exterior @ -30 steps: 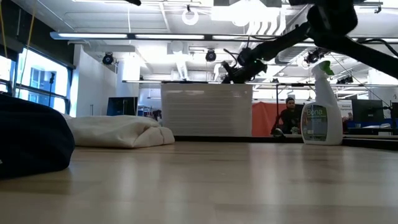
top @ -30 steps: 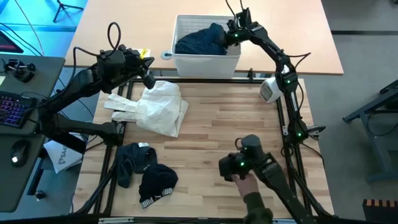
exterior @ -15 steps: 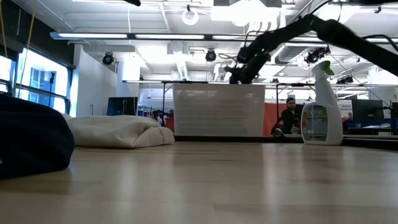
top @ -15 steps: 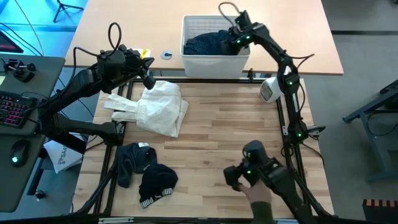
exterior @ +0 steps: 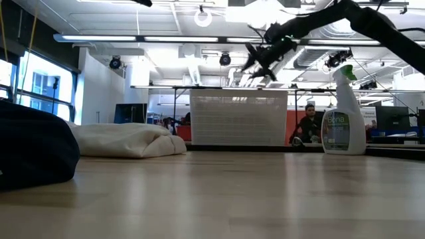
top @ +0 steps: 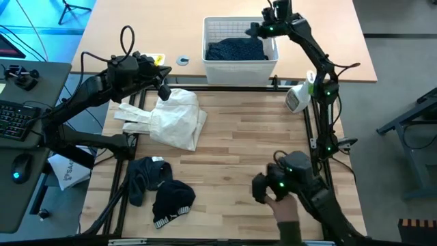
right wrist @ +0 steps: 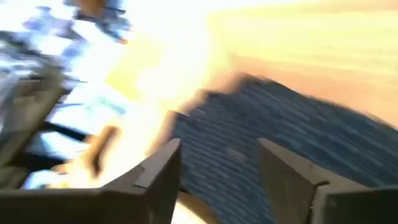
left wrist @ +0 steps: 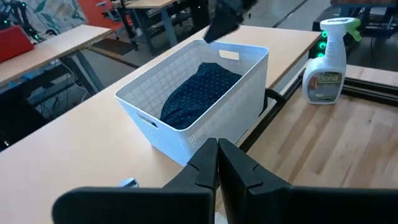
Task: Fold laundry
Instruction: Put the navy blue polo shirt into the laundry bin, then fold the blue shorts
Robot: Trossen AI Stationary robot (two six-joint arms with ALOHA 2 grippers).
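Right gripper (top: 265, 29) hovered over basket (top: 240, 64), jaws apart, apparently empty; navy shirt (top: 235, 49) inside. Left gripper (top: 164, 89) closed, beside cream cloth (top: 176, 117).

The basket (top: 240, 65) sits at the far edge, beyond the table (top: 232, 137), with the dotted shirt (top: 235, 49) in it; my right gripper (top: 268, 26) hangs over its right rim. A spray bottle (top: 298, 98) stands right of the basket, nearer me. My left gripper (top: 162, 80) hovers at the left over a pale garment (top: 171, 117), with dark pieces (top: 160, 190) nearer, by the front edge.
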